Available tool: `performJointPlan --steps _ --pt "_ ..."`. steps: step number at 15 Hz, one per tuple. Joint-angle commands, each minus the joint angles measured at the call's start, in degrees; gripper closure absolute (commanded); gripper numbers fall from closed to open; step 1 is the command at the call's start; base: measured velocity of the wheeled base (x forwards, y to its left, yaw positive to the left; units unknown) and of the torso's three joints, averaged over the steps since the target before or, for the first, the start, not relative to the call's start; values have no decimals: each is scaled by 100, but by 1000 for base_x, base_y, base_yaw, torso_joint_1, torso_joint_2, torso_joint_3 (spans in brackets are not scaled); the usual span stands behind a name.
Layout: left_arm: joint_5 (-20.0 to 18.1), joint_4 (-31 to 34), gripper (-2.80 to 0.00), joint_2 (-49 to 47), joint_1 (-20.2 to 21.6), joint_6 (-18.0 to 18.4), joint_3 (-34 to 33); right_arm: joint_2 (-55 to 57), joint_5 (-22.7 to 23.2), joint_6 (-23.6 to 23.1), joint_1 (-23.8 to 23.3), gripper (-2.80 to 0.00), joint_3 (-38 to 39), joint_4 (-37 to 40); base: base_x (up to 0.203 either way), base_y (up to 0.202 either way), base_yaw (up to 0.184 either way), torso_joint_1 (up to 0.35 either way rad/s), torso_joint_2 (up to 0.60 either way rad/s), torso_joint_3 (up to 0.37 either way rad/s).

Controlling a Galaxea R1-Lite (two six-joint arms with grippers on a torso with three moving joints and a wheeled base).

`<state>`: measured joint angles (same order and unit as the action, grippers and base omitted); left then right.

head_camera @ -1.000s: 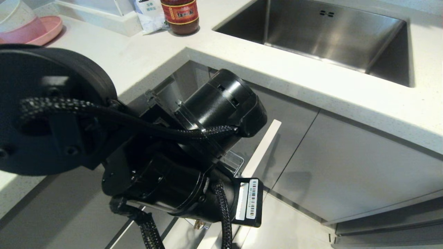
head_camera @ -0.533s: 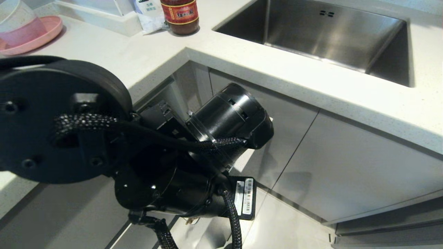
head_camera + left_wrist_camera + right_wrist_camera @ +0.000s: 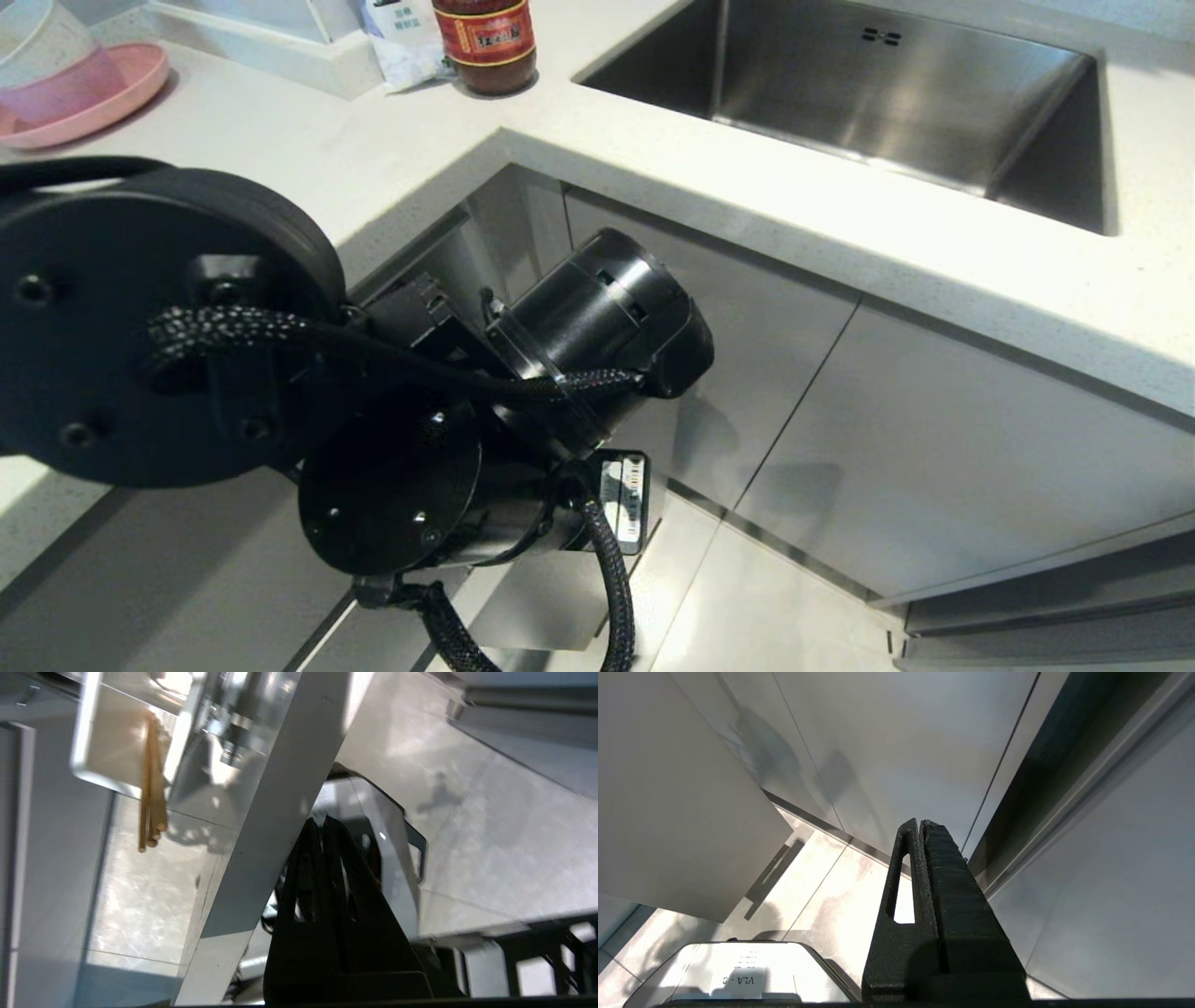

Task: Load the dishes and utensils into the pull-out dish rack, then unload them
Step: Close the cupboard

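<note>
Several chopsticks [image 3: 150, 781] are jutting from the rack's box; your closed, empty left tool [image 3: 322, 826] pushing the front [image 3: 275, 807] risks jamming them.

Showing black left arm [image 3: 373, 392] with braided black cable [image 3: 607, 597], white speckled countertop [image 3: 747, 196], brushed steel sink [image 3: 887, 93], pale-grey cabinet fronts [image 3: 934, 448]. Showing pink plate [image 3: 121, 84] far left, red-labelled dark jar [image 3: 485, 42], light-brown chopsticks [image 3: 152, 784], black right gripper [image 3: 922, 823].
</note>
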<state>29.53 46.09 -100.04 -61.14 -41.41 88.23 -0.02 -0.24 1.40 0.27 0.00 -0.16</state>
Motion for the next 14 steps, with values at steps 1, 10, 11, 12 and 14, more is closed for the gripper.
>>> performJointPlan --steps 1,10,11,12,14 --pt "284 31 0 35 126 -21 -29 -24 -2 0 8 0 9 -2 0 0 0 0 0 0" --pt "829 3 0 192 1054 363 -58 -15 -2 0 8 0 9 -2 0 0 0 0 0 0" --pt "835 0 0 195 1153 405 -67 -17 -2 0 4 0 9 -2 0 0 0 0 0 0" --pt "835 -4 0 195 1292 479 -68 -17 -2 0 3 0 9 -2 0 0 0 0 0 0" --pt "843 -13 0 207 1463 568 -60 -17 -2 0 8 0 9 -2 0 0 0 0 0 0"
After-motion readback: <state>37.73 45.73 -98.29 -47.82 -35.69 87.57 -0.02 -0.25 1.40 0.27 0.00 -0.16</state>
